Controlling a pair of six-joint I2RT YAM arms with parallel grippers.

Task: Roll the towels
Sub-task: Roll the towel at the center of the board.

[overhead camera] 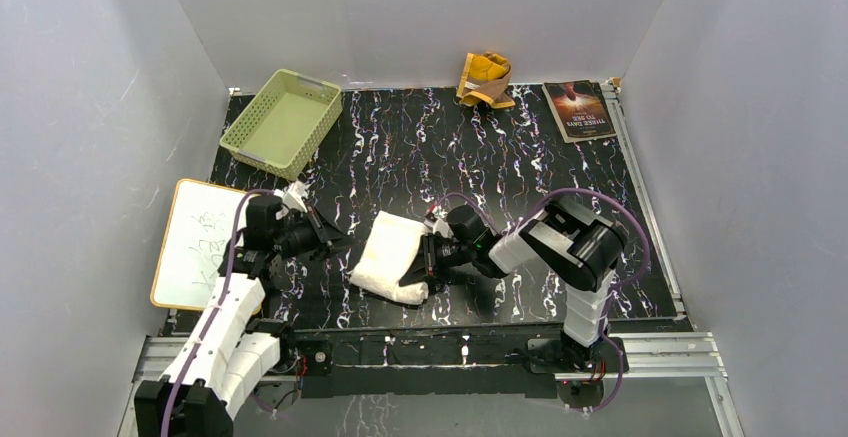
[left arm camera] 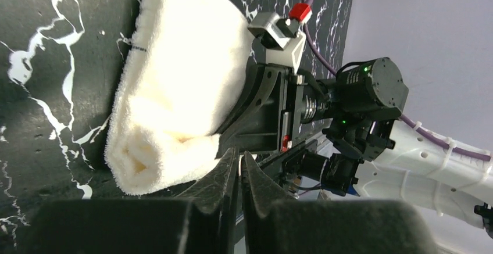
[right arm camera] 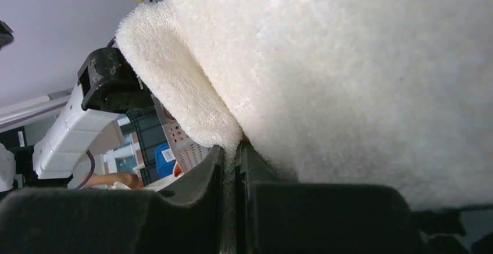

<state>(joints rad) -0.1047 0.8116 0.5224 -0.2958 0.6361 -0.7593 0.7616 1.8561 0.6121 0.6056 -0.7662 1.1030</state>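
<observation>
The black marbled table is seen with 2 towels on it. A whiteboard lies at the left edge and a green basket at the back left. The cream towel is laid near the front middle, between the 2 arms, with its near end rolled up and the rest flat. A dark book is placed at the back right, and the yellow towel is bunched against the back wall beside it. The right gripper is pinched on the cream towel's right edge. The left gripper is pressed together, empty, just left of the towel.
</observation>
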